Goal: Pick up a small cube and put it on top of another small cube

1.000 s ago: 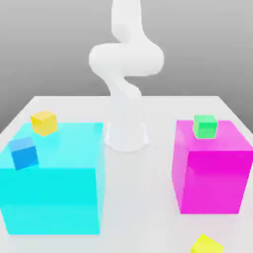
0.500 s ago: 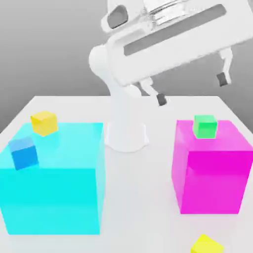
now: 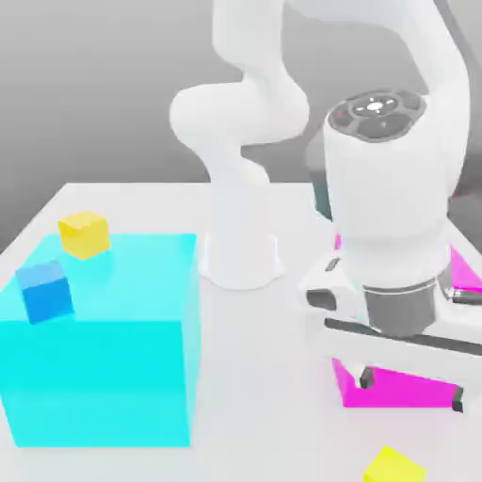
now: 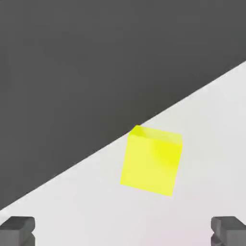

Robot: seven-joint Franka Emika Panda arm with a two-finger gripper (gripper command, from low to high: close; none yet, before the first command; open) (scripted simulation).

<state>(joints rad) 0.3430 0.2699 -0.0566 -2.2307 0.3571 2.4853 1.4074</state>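
Observation:
The small lemon-yellow cube [image 3: 393, 466] [image 4: 151, 161] lies on the white table near its front edge, at the exterior view's right. My gripper [image 3: 411, 388] [image 4: 123, 230] hangs above and slightly behind it, open, fingers pointing down, nothing between them. The other small cube [image 3: 84, 233], golden yellow, rests on the back corner of the big cyan block [image 3: 104, 339] at the exterior view's left.
A small blue cube [image 3: 45, 292] sits on the cyan block's left side. A big magenta block [image 3: 395, 388] stands behind my hand, mostly hidden by it. The arm's white base [image 3: 240, 254] stands mid-table. The table edge [image 4: 96, 151] runs close to the lemon cube.
The arm has swung down from high at the back to the front right, in front of the magenta block and above the lemon cube. The jaws have stayed open.

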